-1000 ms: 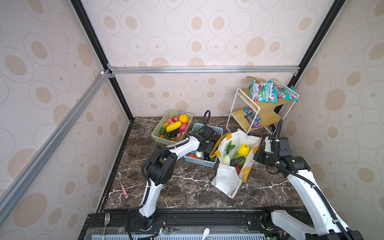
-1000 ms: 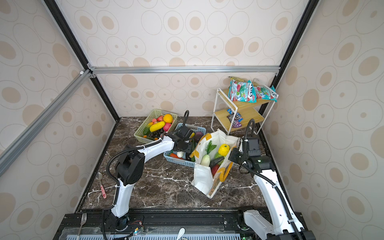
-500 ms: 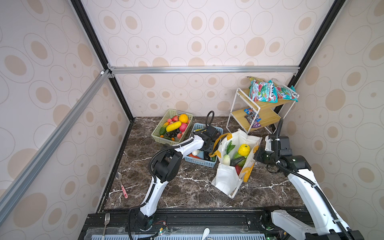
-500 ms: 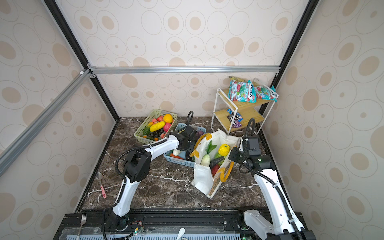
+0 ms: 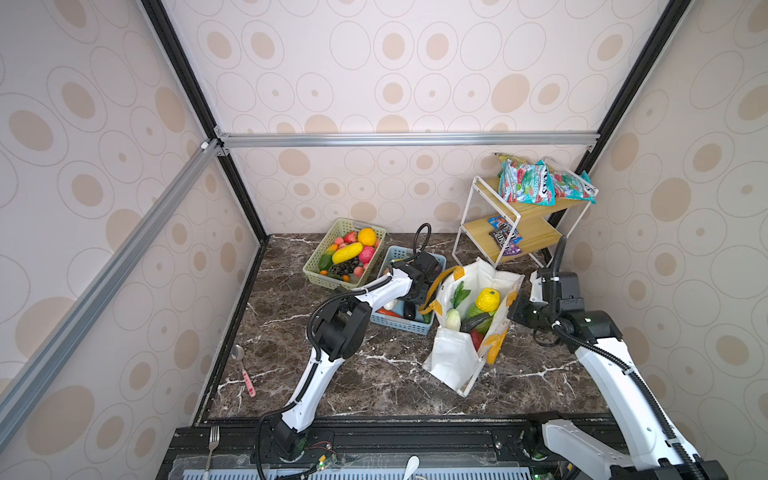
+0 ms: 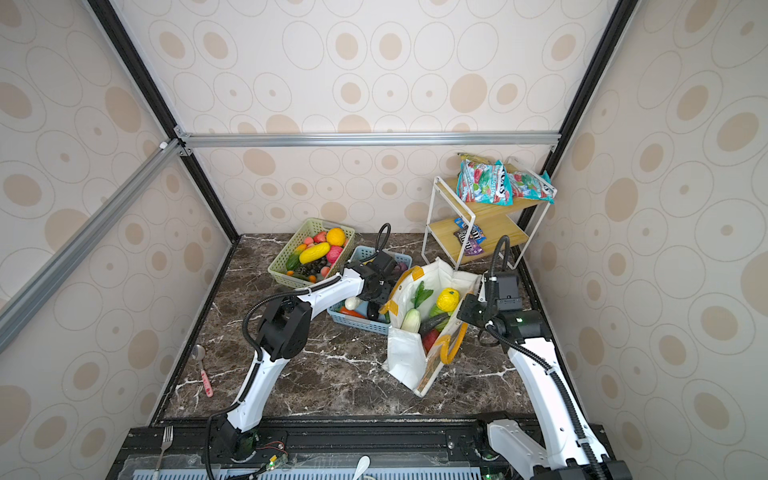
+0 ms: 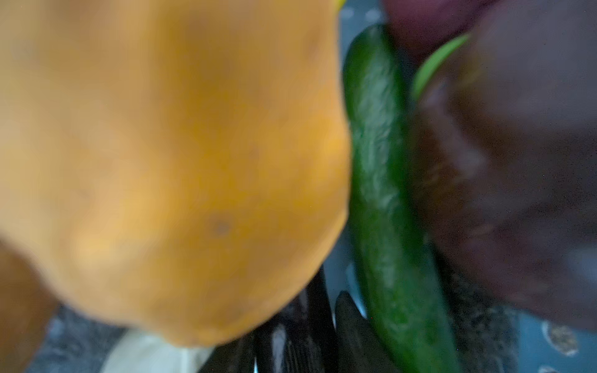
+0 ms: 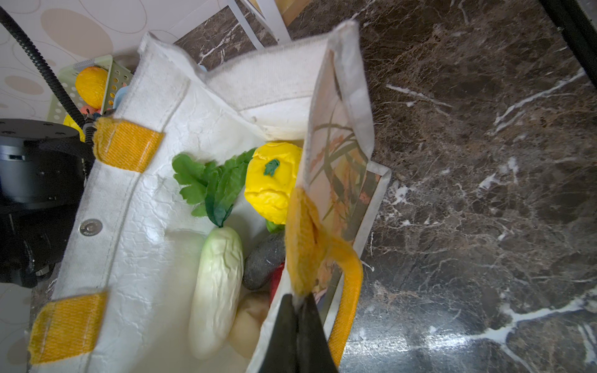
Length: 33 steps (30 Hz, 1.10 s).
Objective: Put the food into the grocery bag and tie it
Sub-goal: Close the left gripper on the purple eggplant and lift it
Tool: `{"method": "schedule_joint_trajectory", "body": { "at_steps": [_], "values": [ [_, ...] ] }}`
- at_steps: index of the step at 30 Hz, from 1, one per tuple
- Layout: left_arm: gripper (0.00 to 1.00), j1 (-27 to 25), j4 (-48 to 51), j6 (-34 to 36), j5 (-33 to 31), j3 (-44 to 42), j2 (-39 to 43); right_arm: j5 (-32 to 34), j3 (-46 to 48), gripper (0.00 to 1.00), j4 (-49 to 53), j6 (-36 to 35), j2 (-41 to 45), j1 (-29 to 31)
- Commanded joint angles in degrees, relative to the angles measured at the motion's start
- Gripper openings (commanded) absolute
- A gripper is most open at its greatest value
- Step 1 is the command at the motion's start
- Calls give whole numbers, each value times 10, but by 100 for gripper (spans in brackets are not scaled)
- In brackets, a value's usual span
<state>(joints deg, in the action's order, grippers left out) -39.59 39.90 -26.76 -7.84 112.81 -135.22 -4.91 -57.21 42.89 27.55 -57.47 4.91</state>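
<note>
The tall, boxy white fabric grocery bag (image 5: 453, 361) with yellow-orange loop handles stands open on the dark marble tabletop (image 5: 374, 374), between the two arms and just beside the light blue plastic basket (image 5: 401, 328). Inside it lie a knobbly yellow toy fruit (image 8: 271, 181), a leafy white toy radish (image 8: 218, 290), a dark green piece (image 5: 476, 322) and a red piece (image 5: 477, 340). The right gripper (image 8: 298, 300) is pinched tight on the bag's rim on its own side, right at the base of a handle (image 8: 323, 245). The left gripper (image 5: 409, 309) is down in the blue basket among more toy produce. Its wrist view is mostly blur (an orange mass, a green toy cucumber (image 7: 384, 193), something dark), so I cannot tell whether its jaws are apart or together. A pale green plastic basket (image 5: 322, 277) of fruit sits behind.
</note>
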Motion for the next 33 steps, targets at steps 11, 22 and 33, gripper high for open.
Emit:
{"method": "schedule_joint_trajectory", "body": {
  "at_steps": [11, 22, 33],
  "values": [
    [32, 1, 18, -23, 44, 26, 37, 6, 2, 0, 19, -6, 9, -3],
    [31, 3, 12, -33, 55, 27, 78, 4, 11, 0, 18, -5, 19, -3],
    [31, 5, 8, -35, 54, 32, 112, 0, 12, 0, 16, -7, 18, -3]
  ]
}}
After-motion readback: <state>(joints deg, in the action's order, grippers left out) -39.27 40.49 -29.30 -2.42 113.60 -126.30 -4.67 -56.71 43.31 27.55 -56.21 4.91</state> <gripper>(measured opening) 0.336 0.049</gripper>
